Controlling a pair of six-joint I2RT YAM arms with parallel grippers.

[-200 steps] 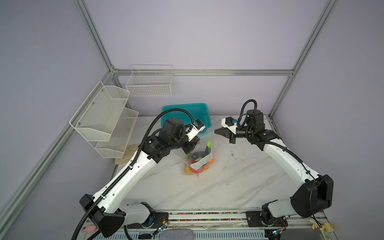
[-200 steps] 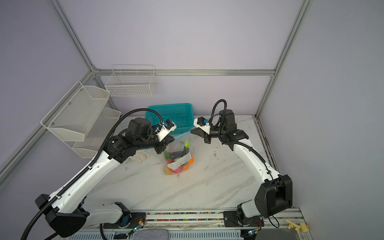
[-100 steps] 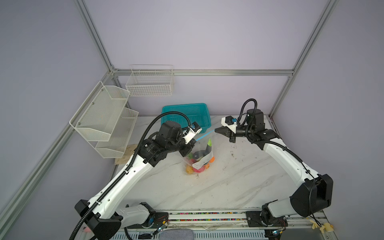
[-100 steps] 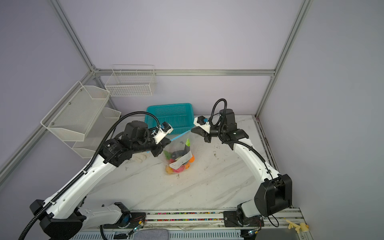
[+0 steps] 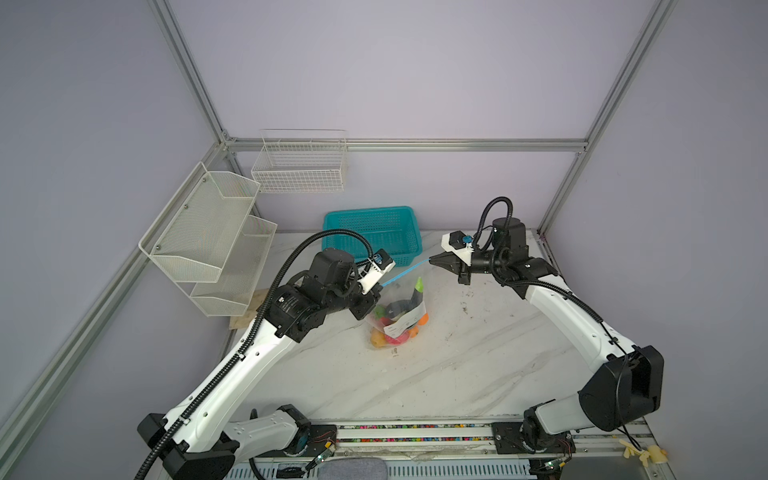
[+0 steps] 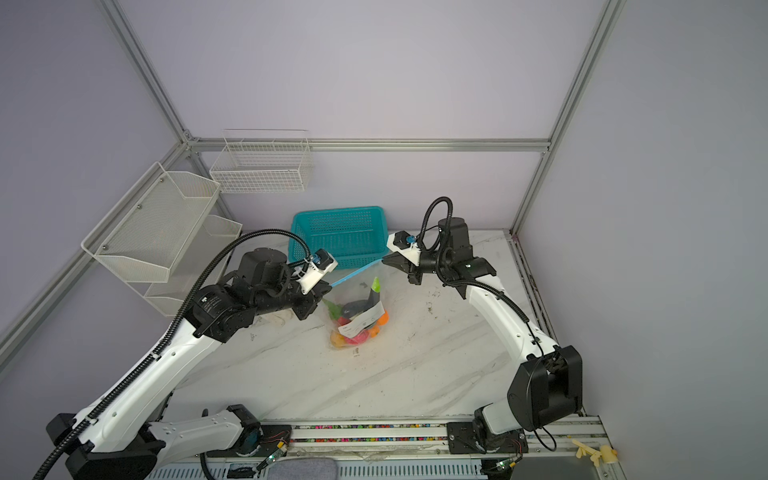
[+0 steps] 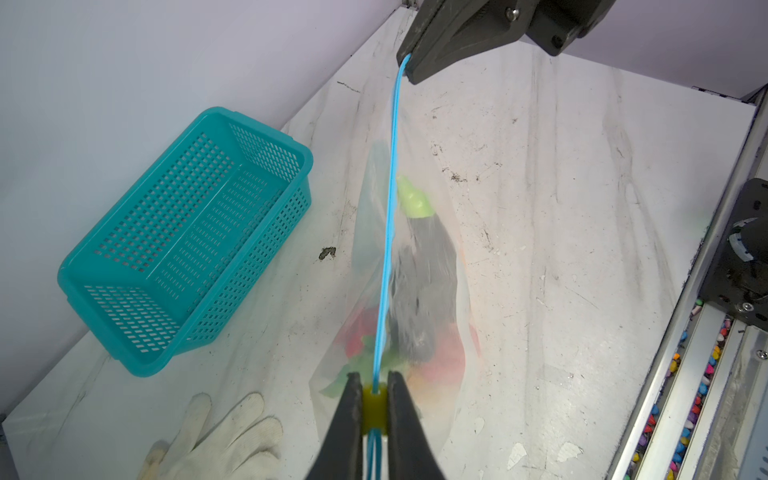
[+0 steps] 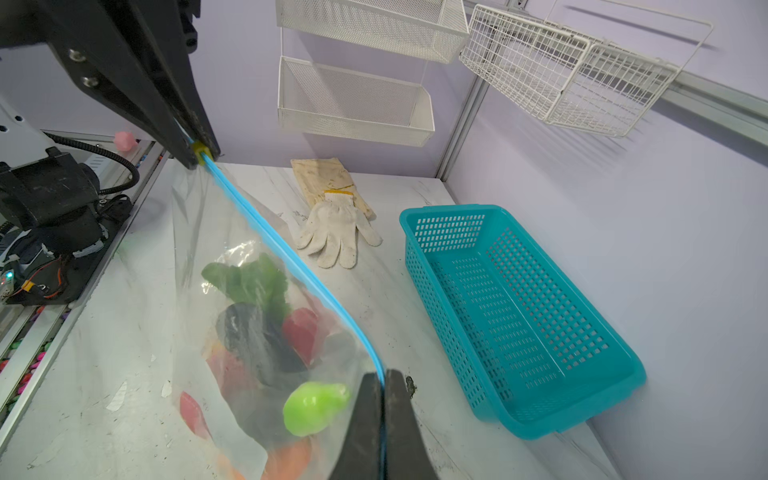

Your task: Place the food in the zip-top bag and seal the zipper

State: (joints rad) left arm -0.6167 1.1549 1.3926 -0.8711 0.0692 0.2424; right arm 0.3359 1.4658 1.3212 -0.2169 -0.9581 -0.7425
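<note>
Two arms, each with one tool. The left tool [image 7: 374,377] is clenched on the one yellow slider tab [image 7: 374,405]. The right tool [image 8: 383,376] is clenched on the far end of the single blue zipper [image 7: 390,208], which runs taut between them.

One zip-top bag [image 5: 400,316] hangs under that strip over the middle of the table [image 5: 457,365], in front of the basket. The food [image 8: 266,332] sits inside it: one dark eggplant with a green cap, a leafy green piece, and red and orange pieces too bunched to count.

Beside it stand one teal basket [image 5: 368,210], at the back of the table, and one white glove [image 8: 336,232], lying partly on one tan sheet [image 8: 320,178].

The table is white with grey marble veins, scuffed and speckled with dark marks. Pale lilac walls close it in, edged by aluminium posts. One two-tier mesh shelf [image 5: 199,232] and one wire basket [image 5: 299,166] hang on them.
</note>
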